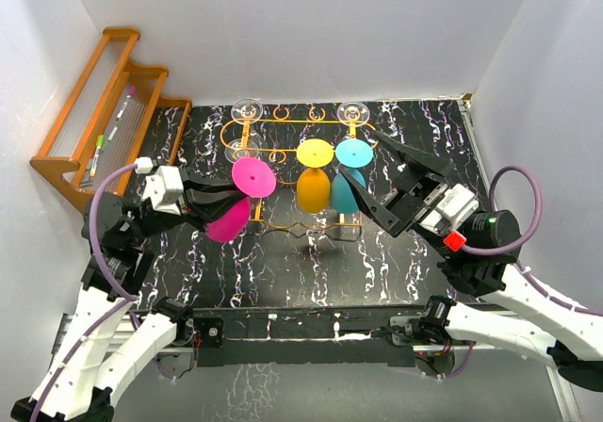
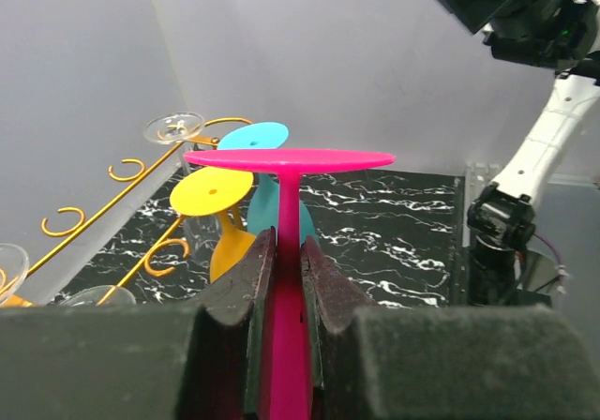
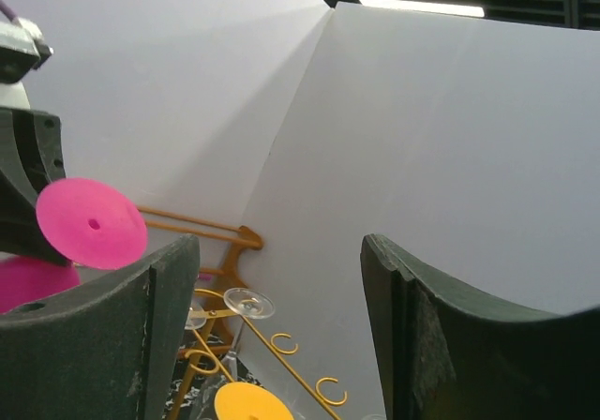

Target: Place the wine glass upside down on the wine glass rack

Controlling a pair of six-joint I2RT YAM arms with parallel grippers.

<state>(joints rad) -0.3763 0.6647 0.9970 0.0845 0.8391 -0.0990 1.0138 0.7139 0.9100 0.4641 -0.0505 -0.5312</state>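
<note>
left arm (image 1: 99,314): rising from the near-left base, folded at the elbow, forearm aimed right toward the middle.
left gripper (image 1: 224,200): held roughly level, jaws pinched tight on the stem of the pink wine glass (image 1: 254,177), pads flat against both sides of it.
right arm (image 1: 528,301): rising from the near-right base, bent at the elbow, wrist turned inward to the left.
right gripper (image 1: 365,163): jaws spread wide with nothing between them, fingertips pointing far-left and tilted upward.

The wine glass (image 1: 254,177) is pink, the rack (image 1: 292,121) orange, the table (image 1: 283,271) black with white veins.
</note>
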